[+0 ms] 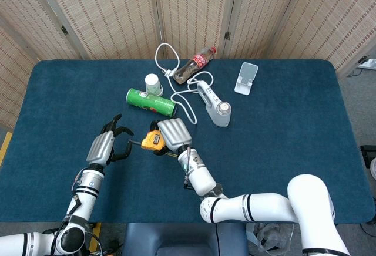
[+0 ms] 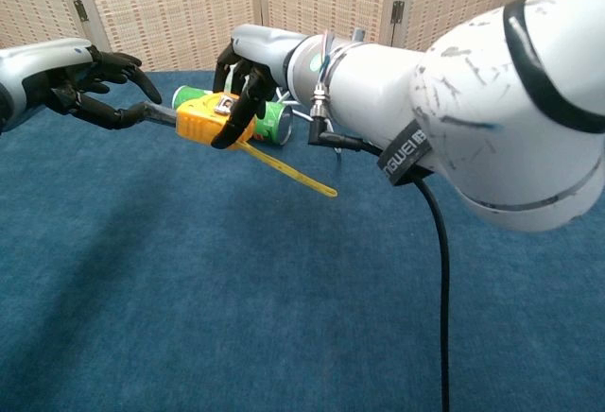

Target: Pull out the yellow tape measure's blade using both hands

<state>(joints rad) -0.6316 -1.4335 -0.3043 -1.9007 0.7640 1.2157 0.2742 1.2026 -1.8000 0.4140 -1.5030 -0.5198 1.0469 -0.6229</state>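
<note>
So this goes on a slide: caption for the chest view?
Right hand grips the yellow tape measure while left thumb touches its blade end.
</note>
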